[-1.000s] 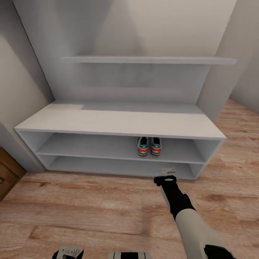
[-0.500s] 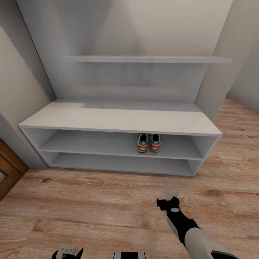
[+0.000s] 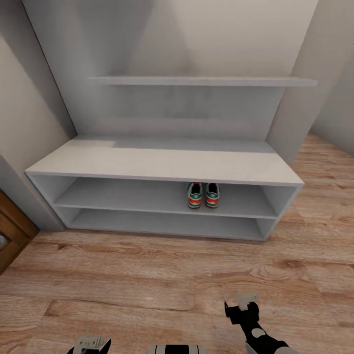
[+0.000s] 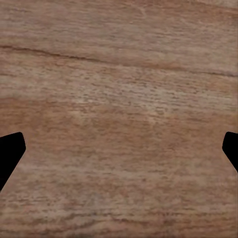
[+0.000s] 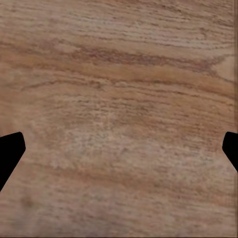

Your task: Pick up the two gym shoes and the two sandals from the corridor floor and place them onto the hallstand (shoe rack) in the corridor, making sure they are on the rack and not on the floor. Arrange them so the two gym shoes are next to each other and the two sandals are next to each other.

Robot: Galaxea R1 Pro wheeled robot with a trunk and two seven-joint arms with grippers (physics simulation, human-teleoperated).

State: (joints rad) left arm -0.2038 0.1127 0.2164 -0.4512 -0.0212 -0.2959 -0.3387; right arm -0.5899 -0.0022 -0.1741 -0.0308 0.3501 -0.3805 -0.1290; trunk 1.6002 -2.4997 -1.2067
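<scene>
The two gym shoes (image 3: 203, 195) are sitting side by side, a small gap between them, on the upper open tier of the hallstand (image 3: 162, 164) at frame centre; the right hand (image 3: 247, 298), low right, and left hand (image 3: 89, 342), bottom left, are hovering spread wide over the corridor floor (image 3: 123, 275), holding nothing
</scene>
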